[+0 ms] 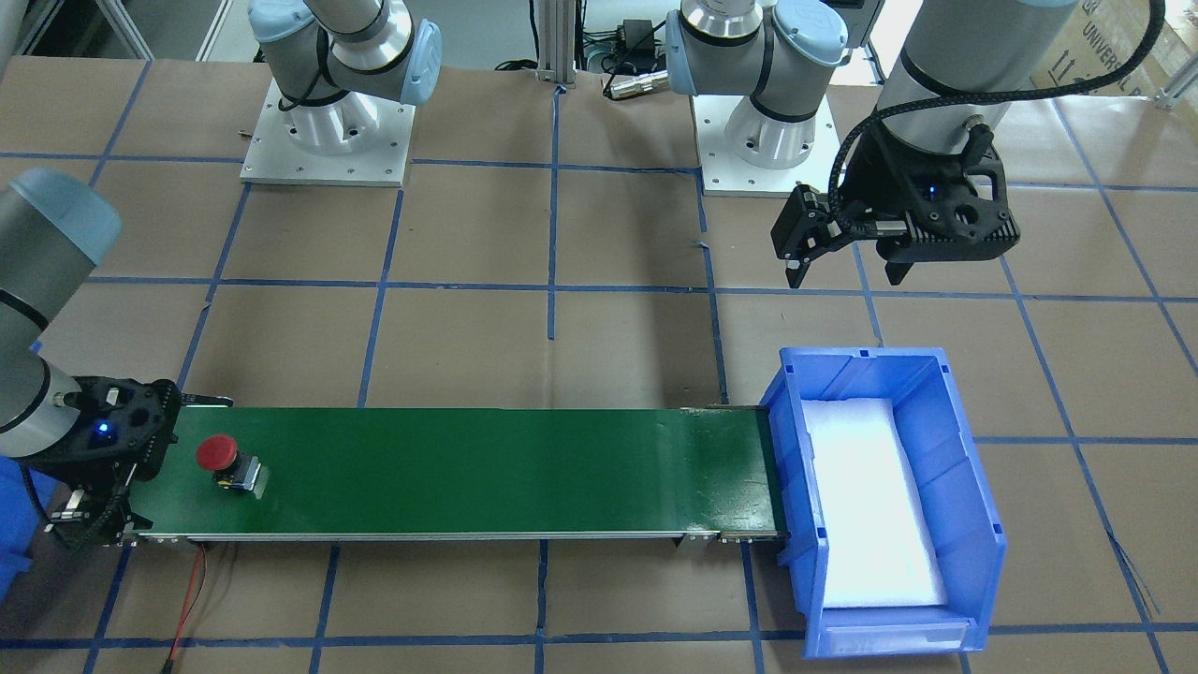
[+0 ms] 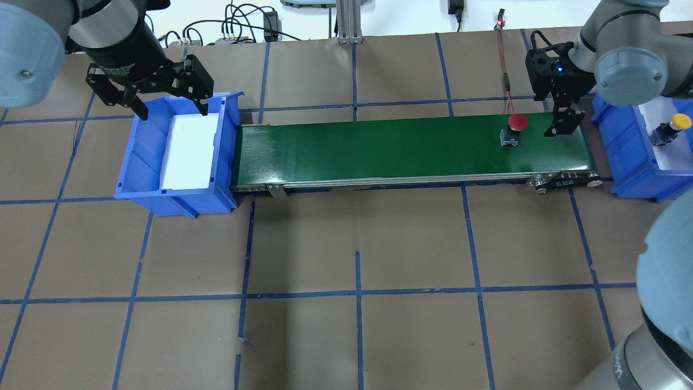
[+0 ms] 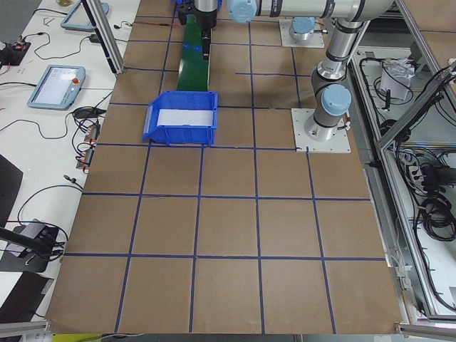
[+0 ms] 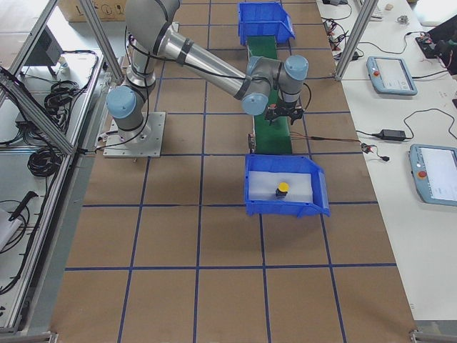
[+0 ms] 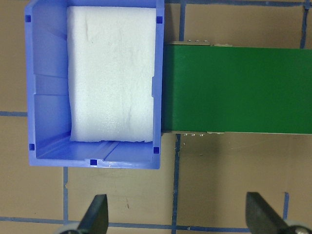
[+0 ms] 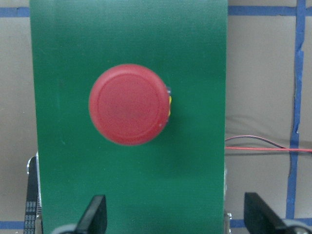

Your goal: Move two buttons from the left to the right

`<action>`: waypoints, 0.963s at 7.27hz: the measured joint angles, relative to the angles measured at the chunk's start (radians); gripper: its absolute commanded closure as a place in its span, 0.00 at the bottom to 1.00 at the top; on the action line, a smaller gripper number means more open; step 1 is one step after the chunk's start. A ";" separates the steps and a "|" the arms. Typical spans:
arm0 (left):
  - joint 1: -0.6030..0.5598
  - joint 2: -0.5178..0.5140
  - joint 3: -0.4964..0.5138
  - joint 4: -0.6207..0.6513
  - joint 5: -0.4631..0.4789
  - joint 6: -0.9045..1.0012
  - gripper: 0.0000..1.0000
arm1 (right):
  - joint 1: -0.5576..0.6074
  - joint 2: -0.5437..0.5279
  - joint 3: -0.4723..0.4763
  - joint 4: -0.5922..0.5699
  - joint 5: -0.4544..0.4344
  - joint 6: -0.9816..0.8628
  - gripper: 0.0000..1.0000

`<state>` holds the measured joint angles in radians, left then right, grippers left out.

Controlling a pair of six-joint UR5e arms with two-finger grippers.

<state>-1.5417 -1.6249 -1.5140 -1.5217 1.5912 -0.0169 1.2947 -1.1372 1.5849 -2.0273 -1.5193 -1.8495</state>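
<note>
Red button [image 2: 517,123] stands upright on the green belt [image 2: 379,149], near the belt's right end, cap up. Nothing grips it. Yellow button [image 2: 670,124] sits on white foam in the right bin [image 2: 622,157], which is just past the belt's right end. In the exterior right view it is near the middle of that bin, cap up.

Right gripper [image 2: 560,122] hangs over the belt's right end, just beside the red button and on the right-bin side of it. Jaws are spread wide and empty. In the right wrist view both fingertips [image 6: 95,217] show at the bottom edge and the red cap lies ahead of them, not between them. No contact seen.

Left gripper [image 2: 173,111] hovers above the far rim of the left bin [image 2: 127,173], well apart from both buttons. Jaws are released and hold nothing. The left wrist view looks straight down on the bin and the belt's left end, with the fingers wide apart at the bottom.

Left bin touches the belt's left end. It holds only a white foam pad [image 2: 189,151].

A thin red cable [image 2: 506,70] runs over the table [image 2: 357,244] from the belt's right end toward the far edge. Table is brown, with a grid of blue tape lines.
</note>
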 measured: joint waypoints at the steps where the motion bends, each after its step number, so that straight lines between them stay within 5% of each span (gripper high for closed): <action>1: 0.000 -0.001 0.000 0.001 0.000 0.000 0.00 | 0.000 0.000 0.003 -0.001 0.002 0.003 0.00; 7: -0.001 -0.004 0.002 0.036 0.007 0.006 0.00 | 0.000 0.001 0.011 0.009 0.001 0.001 0.01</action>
<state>-1.5427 -1.6291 -1.5124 -1.4854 1.5980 -0.0105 1.2947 -1.1362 1.5958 -2.0180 -1.5183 -1.8489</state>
